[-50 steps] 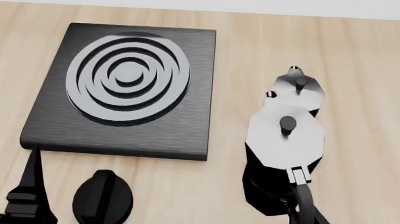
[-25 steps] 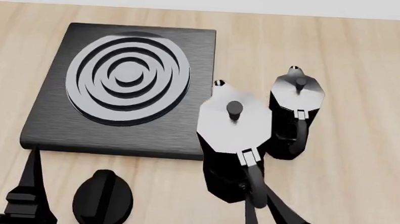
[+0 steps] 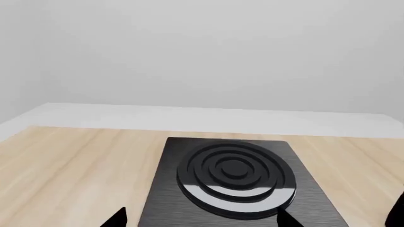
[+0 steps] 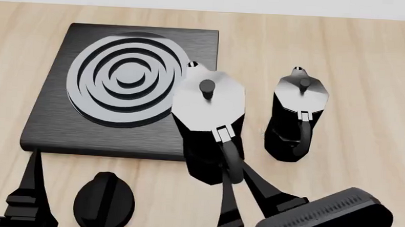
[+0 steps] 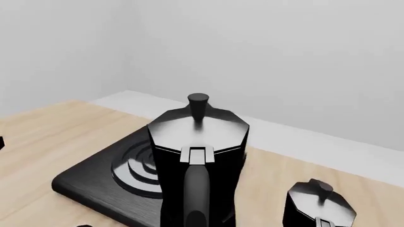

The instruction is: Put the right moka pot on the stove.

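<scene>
Two moka pots: the left moka pot [image 4: 208, 111], held by its handle in the right gripper [image 4: 232, 168], overlaps the one stove's [image 4: 58, 122] right edge, seemingly lifted; the other pot [image 4: 296, 115] stands on the counter [image 4: 368, 74]. Left gripper [image 4: 29, 188]: open.

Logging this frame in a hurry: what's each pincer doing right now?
Left pincer: open, holding nothing.
Right pincer: closed on the handle of the moka pot.

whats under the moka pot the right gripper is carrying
The carried moka pot overlaps the stove at its right edge and some wooden table. Its body hides what lies directly beneath it, so its height above them is unclear.
</scene>
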### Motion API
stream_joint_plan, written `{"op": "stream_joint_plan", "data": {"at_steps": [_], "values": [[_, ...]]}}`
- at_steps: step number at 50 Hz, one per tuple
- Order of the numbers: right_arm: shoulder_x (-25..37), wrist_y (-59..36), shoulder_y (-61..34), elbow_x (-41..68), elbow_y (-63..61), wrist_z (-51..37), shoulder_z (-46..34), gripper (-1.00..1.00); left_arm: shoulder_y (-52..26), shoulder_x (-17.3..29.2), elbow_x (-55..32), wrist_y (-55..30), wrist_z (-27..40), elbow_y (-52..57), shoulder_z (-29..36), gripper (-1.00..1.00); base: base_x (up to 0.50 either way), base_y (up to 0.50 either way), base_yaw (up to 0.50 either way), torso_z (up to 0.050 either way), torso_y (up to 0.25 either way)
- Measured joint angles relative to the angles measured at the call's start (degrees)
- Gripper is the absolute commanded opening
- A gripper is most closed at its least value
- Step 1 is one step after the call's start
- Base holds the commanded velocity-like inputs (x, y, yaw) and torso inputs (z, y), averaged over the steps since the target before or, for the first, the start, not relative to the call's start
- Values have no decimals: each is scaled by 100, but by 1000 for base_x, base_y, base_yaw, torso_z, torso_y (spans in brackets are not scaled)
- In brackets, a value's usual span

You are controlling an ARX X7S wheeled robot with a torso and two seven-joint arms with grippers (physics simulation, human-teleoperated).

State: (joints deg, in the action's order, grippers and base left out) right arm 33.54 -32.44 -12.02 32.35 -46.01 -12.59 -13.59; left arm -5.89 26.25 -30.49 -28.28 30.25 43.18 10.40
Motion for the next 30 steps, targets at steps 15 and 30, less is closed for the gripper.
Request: {"op": "stream_joint_plan", "data": {"at_steps": [15, 30], "values": [[-222, -308, -738, 55, 433, 112, -309, -100, -3, 13, -23, 30, 3, -11, 9, 100, 0, 0, 0, 0, 1], [-480, -540, -1412, 83, 926, 222, -557, -100, -8, 27, -44, 50, 12, -29, 16, 100, 0, 0, 0, 1, 1]]}}
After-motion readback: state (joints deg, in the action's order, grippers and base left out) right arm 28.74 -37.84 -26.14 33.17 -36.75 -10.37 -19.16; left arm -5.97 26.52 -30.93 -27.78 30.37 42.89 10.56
